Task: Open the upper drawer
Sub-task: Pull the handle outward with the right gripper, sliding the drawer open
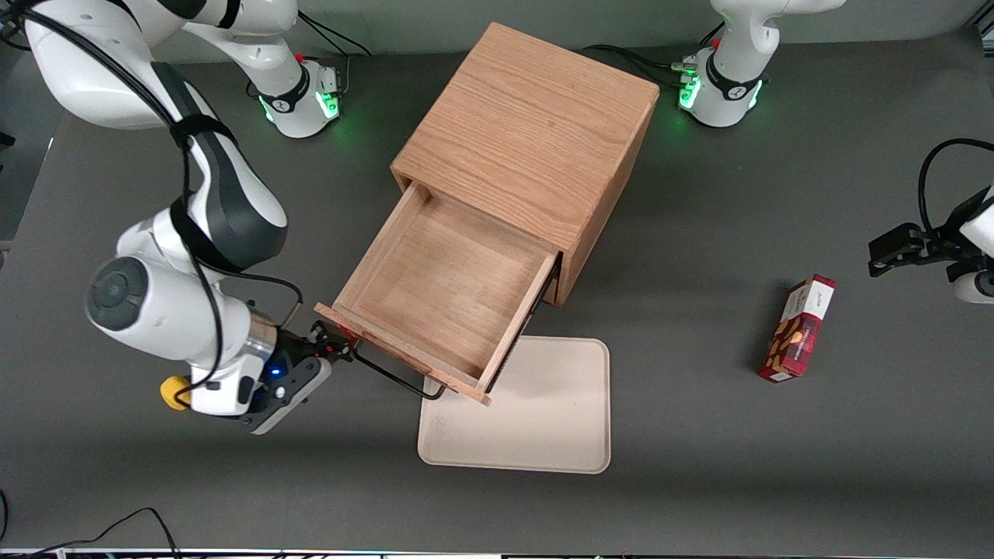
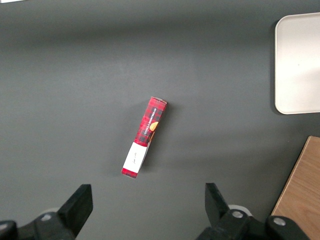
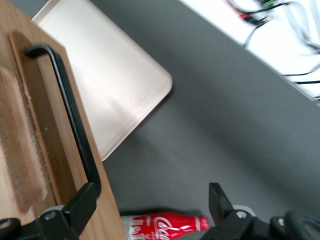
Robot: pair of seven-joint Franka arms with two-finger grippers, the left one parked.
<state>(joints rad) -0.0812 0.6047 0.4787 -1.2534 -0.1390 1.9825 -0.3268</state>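
The upper drawer (image 1: 380, 241) of the wooden cube cabinet (image 1: 528, 132) stands pulled far out, its shallow tray empty. Its thin black bar handle (image 1: 396, 378) runs along the drawer front. My right gripper (image 1: 335, 347) is at the handle's end toward the working arm's end of the table, level with the drawer front. In the right wrist view the gripper (image 3: 150, 200) is open wide. The handle (image 3: 70, 110) ends close beside one of the fingers (image 3: 82, 207). Nothing is held between them. The lower drawer is hidden under the open one.
A beige tray (image 1: 543, 419) lies on the table, partly under the open drawer's front, nearer the front camera. A red box (image 1: 800, 330) lies toward the parked arm's end. A red Coca-Cola bottle (image 3: 165, 226) lies on the table below the gripper.
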